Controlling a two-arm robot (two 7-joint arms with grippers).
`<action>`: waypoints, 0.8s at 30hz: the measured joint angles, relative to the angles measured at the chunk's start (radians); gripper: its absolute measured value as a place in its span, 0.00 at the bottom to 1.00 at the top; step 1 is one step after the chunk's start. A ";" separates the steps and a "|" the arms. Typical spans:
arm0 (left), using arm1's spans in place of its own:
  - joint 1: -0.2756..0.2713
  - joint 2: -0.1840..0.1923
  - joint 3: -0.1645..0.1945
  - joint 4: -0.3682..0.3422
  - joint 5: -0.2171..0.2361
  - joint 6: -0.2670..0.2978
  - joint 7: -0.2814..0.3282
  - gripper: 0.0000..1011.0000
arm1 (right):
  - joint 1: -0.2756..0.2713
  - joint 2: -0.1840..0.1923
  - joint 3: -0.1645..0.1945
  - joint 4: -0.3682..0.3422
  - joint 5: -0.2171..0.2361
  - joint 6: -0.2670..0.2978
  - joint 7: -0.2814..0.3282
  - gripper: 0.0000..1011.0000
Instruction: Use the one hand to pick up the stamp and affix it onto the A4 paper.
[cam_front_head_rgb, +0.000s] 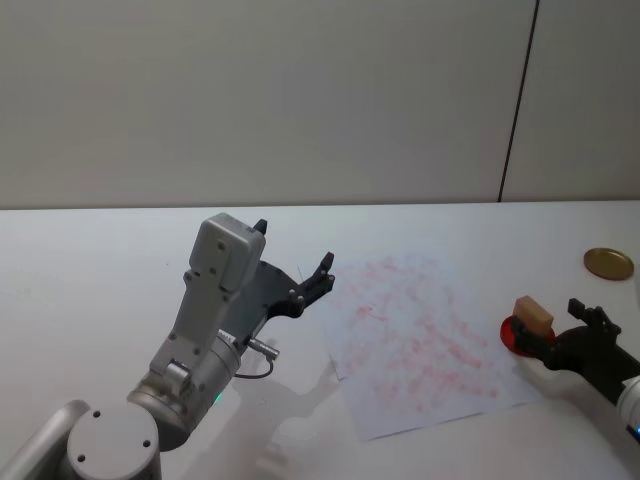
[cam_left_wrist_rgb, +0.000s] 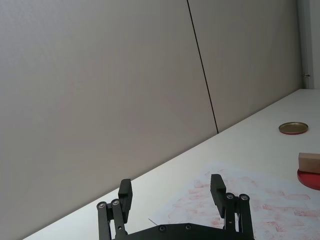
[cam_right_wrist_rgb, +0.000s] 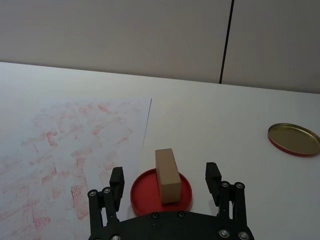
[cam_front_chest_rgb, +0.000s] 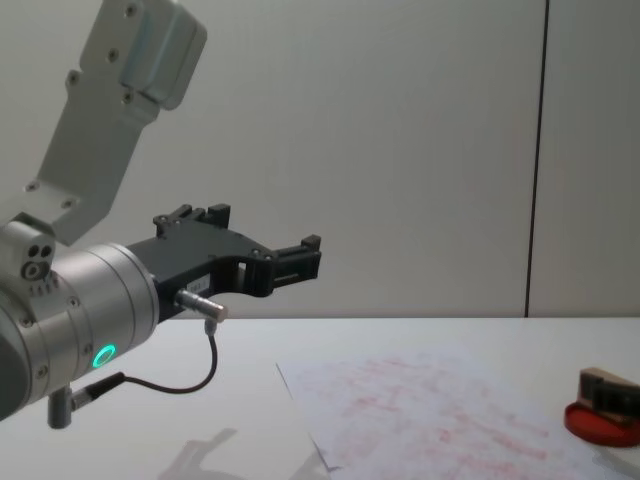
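Stamp, from the head view: sat on the red ink pad near the right edge of the table, just off the right edge of the A4 paper. Showed the right end effector low behind it, jaws wide, gripping nothing. Showed the left end effector raised beyond the paper's left edge, wide and empty, probably idle.

Left wrist view: looked between spread fingers toward the wall, paper beneath.

Right wrist view: framed the stamp between the open jaws with clear gaps on both sides. Judged as the approach, grasp not yet made. Called next for easing forward, closing on the stamp's long sides, lifting off the pad, then carrying it over the paper.

Chest view: had the left forearm angled up, its end effector level, well above the table.
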 joint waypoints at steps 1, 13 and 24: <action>0.000 0.000 0.000 0.000 0.000 0.000 0.000 0.98 | 0.007 -0.003 -0.002 0.010 -0.004 -0.001 0.002 0.99; 0.000 0.000 0.000 0.000 0.000 0.000 0.000 0.98 | 0.049 -0.023 -0.013 0.074 -0.030 -0.007 0.010 0.77; 0.000 0.000 0.000 0.000 0.000 0.000 0.000 0.98 | 0.073 -0.034 -0.018 0.107 -0.046 -0.015 0.012 0.42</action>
